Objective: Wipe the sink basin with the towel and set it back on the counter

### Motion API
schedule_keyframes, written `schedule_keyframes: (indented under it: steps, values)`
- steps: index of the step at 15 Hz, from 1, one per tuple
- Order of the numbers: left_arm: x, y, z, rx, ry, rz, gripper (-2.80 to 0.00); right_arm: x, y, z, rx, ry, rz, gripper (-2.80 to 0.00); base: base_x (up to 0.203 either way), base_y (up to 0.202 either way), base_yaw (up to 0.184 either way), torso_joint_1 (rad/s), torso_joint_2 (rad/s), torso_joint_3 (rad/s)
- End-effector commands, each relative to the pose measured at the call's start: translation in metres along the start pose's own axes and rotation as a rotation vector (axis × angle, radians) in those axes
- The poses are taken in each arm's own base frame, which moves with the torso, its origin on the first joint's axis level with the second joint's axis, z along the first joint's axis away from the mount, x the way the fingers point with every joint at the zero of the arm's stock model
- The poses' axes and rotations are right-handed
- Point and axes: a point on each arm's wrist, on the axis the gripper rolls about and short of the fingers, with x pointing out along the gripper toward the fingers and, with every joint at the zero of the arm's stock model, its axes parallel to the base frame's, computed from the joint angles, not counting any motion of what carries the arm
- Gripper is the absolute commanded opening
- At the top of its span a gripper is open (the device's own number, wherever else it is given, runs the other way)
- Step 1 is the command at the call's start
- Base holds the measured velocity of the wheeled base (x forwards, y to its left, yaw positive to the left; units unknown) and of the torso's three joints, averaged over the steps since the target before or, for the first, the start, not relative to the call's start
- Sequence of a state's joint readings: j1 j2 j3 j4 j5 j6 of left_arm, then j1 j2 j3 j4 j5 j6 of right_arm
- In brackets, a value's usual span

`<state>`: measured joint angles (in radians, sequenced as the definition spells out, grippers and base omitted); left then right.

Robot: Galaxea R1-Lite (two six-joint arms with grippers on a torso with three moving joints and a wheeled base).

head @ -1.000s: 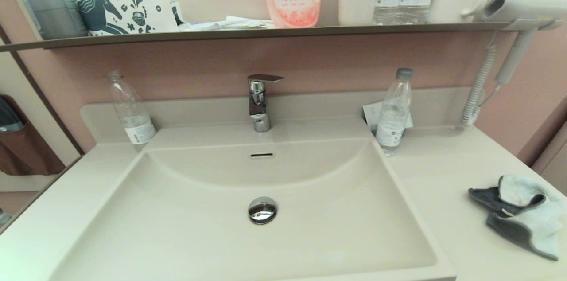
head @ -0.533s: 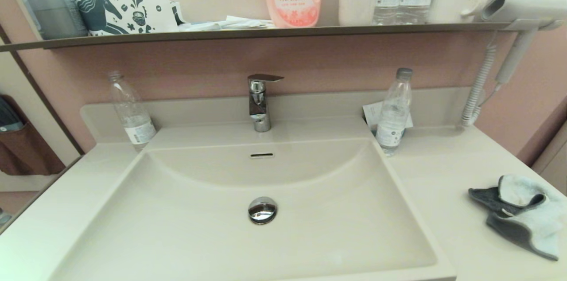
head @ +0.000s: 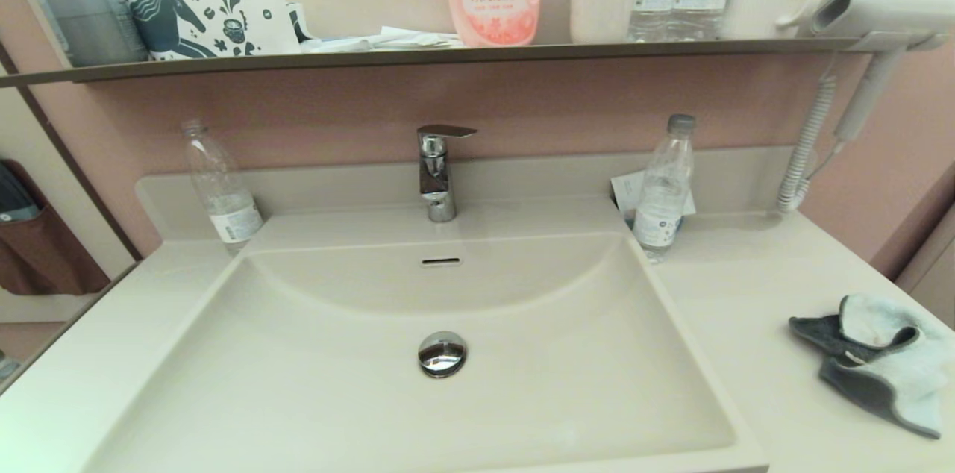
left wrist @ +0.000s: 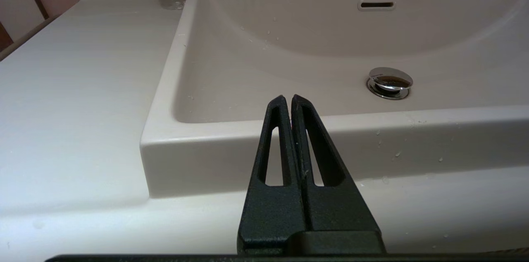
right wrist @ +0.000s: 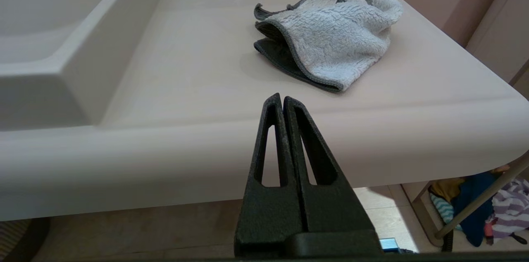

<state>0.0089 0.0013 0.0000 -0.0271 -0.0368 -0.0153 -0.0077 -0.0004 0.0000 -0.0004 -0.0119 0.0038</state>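
Counter [head: 746, 286], crumpled towel [head: 880, 361], bottle [head: 660, 189] beyond

large cream-white rectangular sink basin [head: 313, 383] open from above; only round chrome drain plug [head: 442, 353] sits on its floor. chrome faucet [head: 438, 171] overhangs back rim. clear plastic water bottle [head: 221, 186] stands at back left corner, second clear bottle with grey cap [head: 662, 189] at back right corner. smooth cream-white counter [head: 735, 286] between basin and crumpled pale-blue towel with dark grey trim [head: 880, 361] lies bare. thin dark shelf [head: 418, 55] crowds space above backsplash. white coiled cord [head: 802, 152] hangs at far right.
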Motion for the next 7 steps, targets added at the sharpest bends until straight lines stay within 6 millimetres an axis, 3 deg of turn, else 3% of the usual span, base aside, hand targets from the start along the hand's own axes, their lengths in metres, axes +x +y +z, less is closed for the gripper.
schedule_keyframes:
  steps: [1, 7]
  values:
    - [0.0, 0.0, 0.0001, 0.0, 0.0, 0.0, -2.8, 0.0, 0.0, 0.0001, 0.0, -0.001, 0.0, -2.8, 0.0, 0.0, 0.0, 0.0, 0.0, 0.0]
    - [0.0, 0.0, 0.0001, 0.0, 0.0, 0.0, -2.8, 0.0, 0.0, 0.0001, 0.002, -0.001, 0.0, -2.8, 0.0, 0.0, 0.0, 0.0, 0.0, 0.0]
